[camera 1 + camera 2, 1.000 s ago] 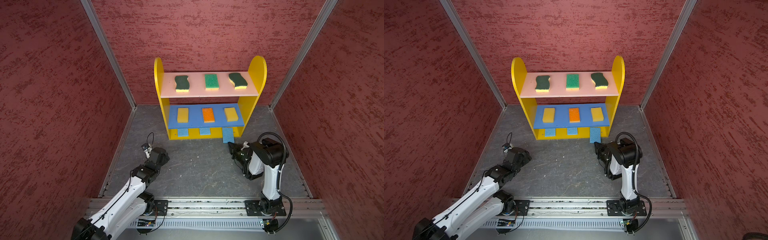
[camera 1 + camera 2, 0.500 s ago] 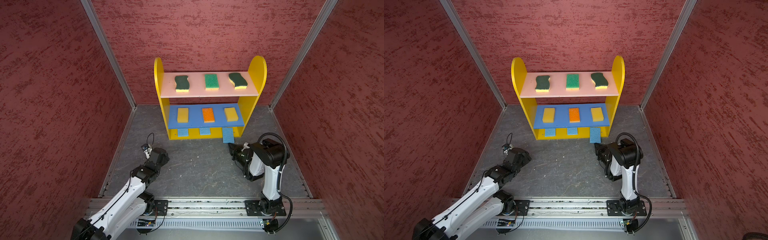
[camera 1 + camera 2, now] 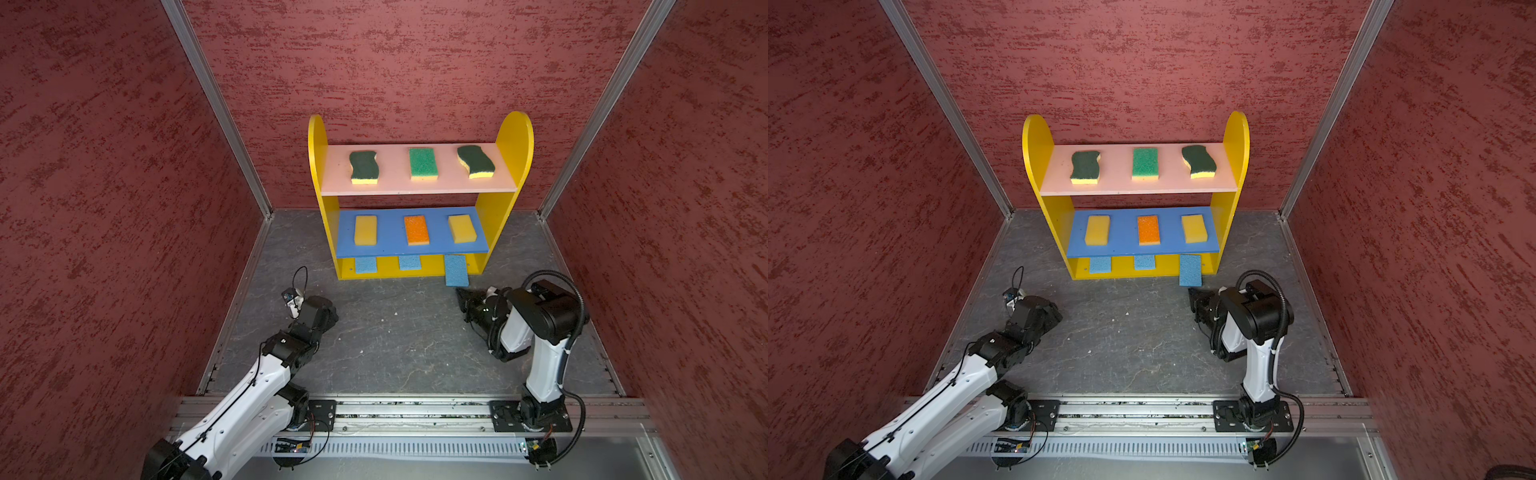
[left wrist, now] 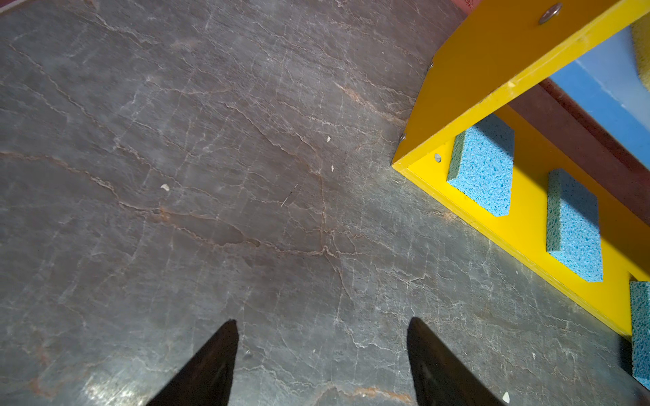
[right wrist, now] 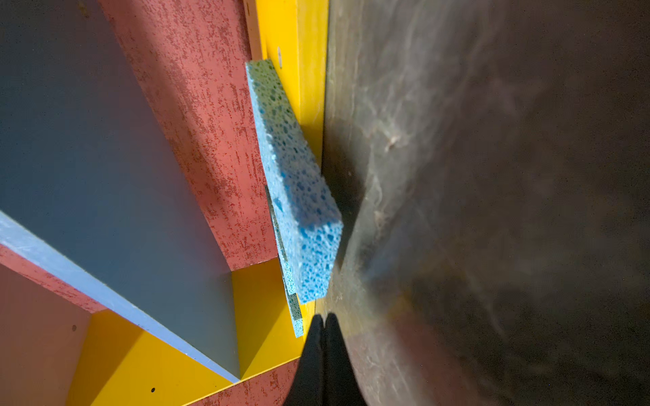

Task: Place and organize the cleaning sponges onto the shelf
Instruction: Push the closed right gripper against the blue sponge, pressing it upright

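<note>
My right gripper, jaws together and empty, sits at six o'clock of the third blue sponge, which overhangs the bottom board at five o'clock of the shelf. I reckon an off-centre push could twist it or tip it off. My left gripper, jaws apart and empty, sits at eight o'clock.

9 sponges on 3-tier shelf
</note>
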Action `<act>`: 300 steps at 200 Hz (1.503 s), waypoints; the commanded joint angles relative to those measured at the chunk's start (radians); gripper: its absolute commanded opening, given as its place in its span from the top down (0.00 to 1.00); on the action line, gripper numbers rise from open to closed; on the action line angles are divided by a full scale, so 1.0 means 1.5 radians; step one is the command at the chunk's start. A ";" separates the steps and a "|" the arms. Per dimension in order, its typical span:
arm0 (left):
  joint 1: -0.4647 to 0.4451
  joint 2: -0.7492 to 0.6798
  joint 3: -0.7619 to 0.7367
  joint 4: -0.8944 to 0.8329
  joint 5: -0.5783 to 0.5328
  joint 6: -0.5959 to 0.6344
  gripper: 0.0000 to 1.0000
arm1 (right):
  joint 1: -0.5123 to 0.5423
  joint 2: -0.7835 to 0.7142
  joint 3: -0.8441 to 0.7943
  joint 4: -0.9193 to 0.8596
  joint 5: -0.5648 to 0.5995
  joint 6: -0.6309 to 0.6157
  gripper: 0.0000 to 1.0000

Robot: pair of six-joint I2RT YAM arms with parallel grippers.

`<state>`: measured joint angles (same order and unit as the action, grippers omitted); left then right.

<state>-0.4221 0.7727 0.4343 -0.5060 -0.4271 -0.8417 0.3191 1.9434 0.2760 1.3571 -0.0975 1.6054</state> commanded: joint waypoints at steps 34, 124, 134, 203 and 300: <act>-0.003 0.006 0.014 -0.006 -0.011 -0.006 0.24 | 0.005 0.037 0.016 -0.024 0.008 0.024 1.00; -0.003 0.030 0.023 0.001 -0.010 -0.007 0.24 | 0.023 0.020 0.061 -0.149 0.054 -0.002 1.00; -0.003 0.030 0.024 0.001 -0.011 -0.007 0.24 | 0.023 0.020 0.062 -0.154 0.058 -0.001 1.00; -0.003 0.031 0.022 0.001 -0.011 -0.006 0.24 | 0.022 0.045 0.047 -0.098 0.074 0.024 1.00; -0.004 0.042 0.017 0.007 -0.008 -0.009 0.24 | 0.017 0.059 0.047 -0.073 0.081 0.014 1.00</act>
<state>-0.4221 0.8326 0.4454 -0.5076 -0.4278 -0.8494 0.3511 1.9820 0.3702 1.3037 -0.0067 1.5970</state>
